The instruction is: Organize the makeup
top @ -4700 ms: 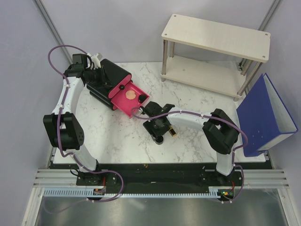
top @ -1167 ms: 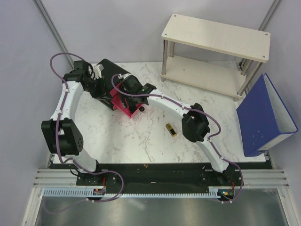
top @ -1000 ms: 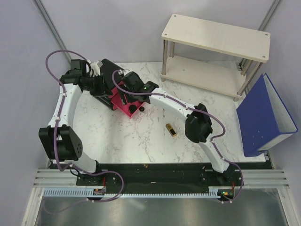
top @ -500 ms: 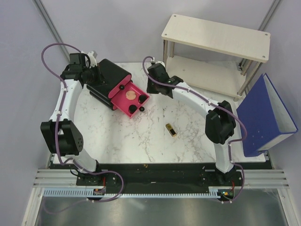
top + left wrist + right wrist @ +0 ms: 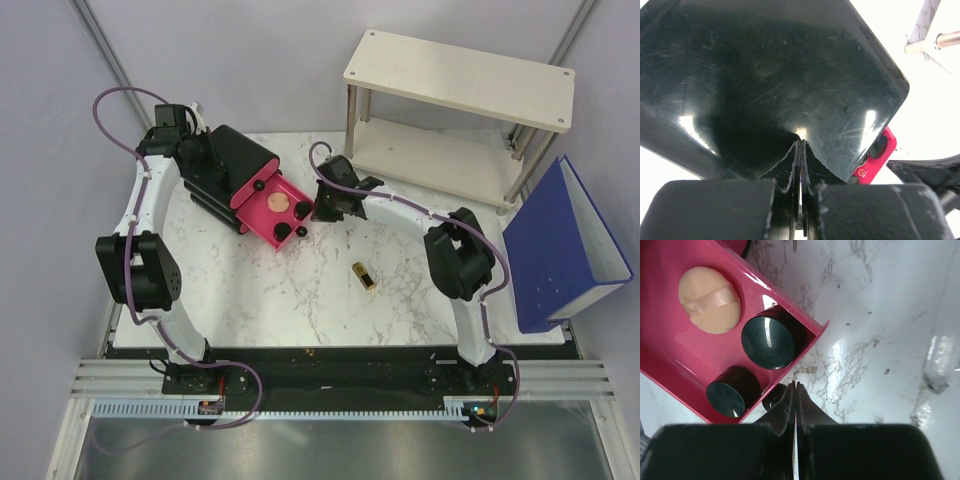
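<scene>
A black box [image 5: 235, 160] holds an open pink drawer [image 5: 262, 225]. In the drawer lie a peach powder puff, a large black compact [image 5: 769, 337] and a smaller black one [image 5: 733, 391]. My right gripper [image 5: 796, 385] is shut and empty, its tips at the drawer's front wall beside the black knob [image 5: 773, 396]. From above, the right gripper [image 5: 322, 208] sits just right of the drawer. My left gripper [image 5: 801, 144] is shut, its tips at the box's glossy top; it shows from above too, the left gripper [image 5: 198, 157]. A gold-and-black lipstick [image 5: 364, 276] lies alone on the marble.
A pale wooden two-tier shelf [image 5: 460, 75] stands at the back right. A blue binder [image 5: 565, 245] leans at the right edge of the table [image 5: 280, 300]. The left arm's purple cable loops above the box.
My right arm pulled out from over the drawer, swung toward the back, then came down to the drawer's front. Two black compacts now lie in the drawer. The left arm stays at the left of the box.
</scene>
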Controlling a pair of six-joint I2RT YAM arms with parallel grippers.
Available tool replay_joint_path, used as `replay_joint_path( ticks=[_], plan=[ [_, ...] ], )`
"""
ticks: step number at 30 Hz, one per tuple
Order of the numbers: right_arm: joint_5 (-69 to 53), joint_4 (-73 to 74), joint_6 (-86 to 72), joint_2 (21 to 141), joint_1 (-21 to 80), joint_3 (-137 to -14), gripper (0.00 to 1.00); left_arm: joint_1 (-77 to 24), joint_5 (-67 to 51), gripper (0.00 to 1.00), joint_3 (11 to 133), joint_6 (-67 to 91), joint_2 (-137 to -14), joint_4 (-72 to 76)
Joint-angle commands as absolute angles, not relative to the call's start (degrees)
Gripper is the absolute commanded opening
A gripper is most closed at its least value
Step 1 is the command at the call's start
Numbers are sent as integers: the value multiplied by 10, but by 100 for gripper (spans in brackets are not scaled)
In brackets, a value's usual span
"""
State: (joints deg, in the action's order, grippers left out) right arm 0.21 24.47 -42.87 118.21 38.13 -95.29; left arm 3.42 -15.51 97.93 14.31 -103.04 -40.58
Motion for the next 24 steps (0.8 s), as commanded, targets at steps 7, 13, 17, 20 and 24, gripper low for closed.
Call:
replay_joint_path(
  ticks=[7, 13, 17, 20, 24],
  plan=[
    [-93, 219, -491, 1265, 381, -998, 0, 36, -120, 2, 1002, 145, -1042, -436],
    [-120, 166, -498, 1282, 381, -1014, 0, 35, -128, 2, 1001, 136, -1042, -443],
    [-145, 86, -528, 1278, 382, -1021, 0, 35, -127, 2, 998, 129, -1049, -451],
    [-168, 43, -555, 1287, 381, -1041, 0, 35, -128, 2, 998, 127, -1053, -458],
    [-191, 14, -581, 1330, 381, -1084, 0, 34, -137, 2, 993, 126, -1057, -461]
  ],
)
